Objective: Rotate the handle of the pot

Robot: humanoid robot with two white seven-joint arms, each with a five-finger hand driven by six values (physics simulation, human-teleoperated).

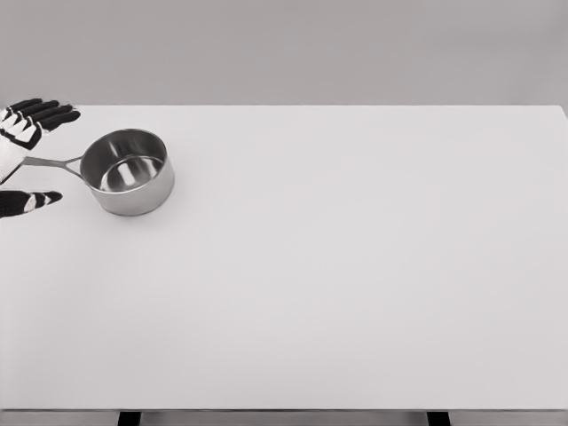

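I find nothing to read here: no words, labels, brand marks, numbers or signs. The steel pot (129,171) in front of me is plain metal, and its handle (51,163) shows no stamp that I can make out. The white table (337,266) carries no print. My left robot hand (25,160), at the picture's left edge, has only black and white patches, no lettering.
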